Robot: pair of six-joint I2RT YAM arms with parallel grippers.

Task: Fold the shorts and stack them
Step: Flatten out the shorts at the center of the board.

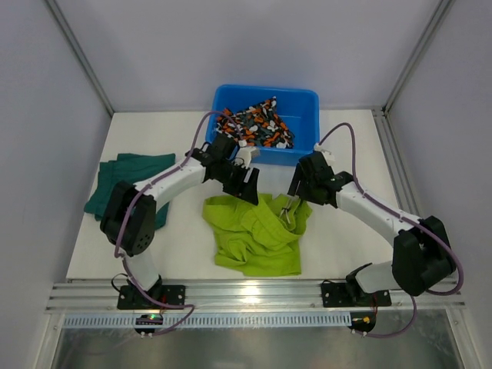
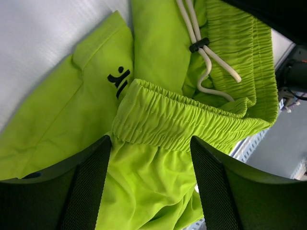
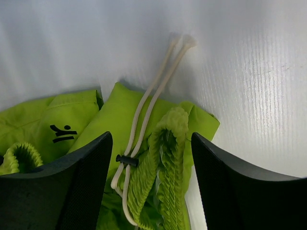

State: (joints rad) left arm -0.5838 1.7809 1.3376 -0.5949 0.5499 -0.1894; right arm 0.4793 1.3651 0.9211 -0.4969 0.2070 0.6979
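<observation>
At the worktop's (image 1: pixel 184 246) left edge lie the dark teal-green shorts (image 1: pixel 127 188), soft and flattened. The left claw (image 2: pixel 151 143) gapes wide, empty, straddling the ribbed elastic waistband (image 2: pixel 177 120) of the crumpled lime yellow-green shorts (image 1: pixel 257 234). Behind, the camouflage print shorts (image 1: pixel 261 123) lie in a blue plastic tub (image 1: pixel 307 100). The right claw (image 3: pixel 151 139) — also wide, holding nothing — hovers over a bunched waistband fold and white drawcord (image 3: pixel 153 96).

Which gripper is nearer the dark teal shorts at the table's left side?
Left. The left gripper is over the lime shorts at their far edge, on the side toward the dark teal shorts; the right gripper sits beyond it, at their other far corner.
</observation>
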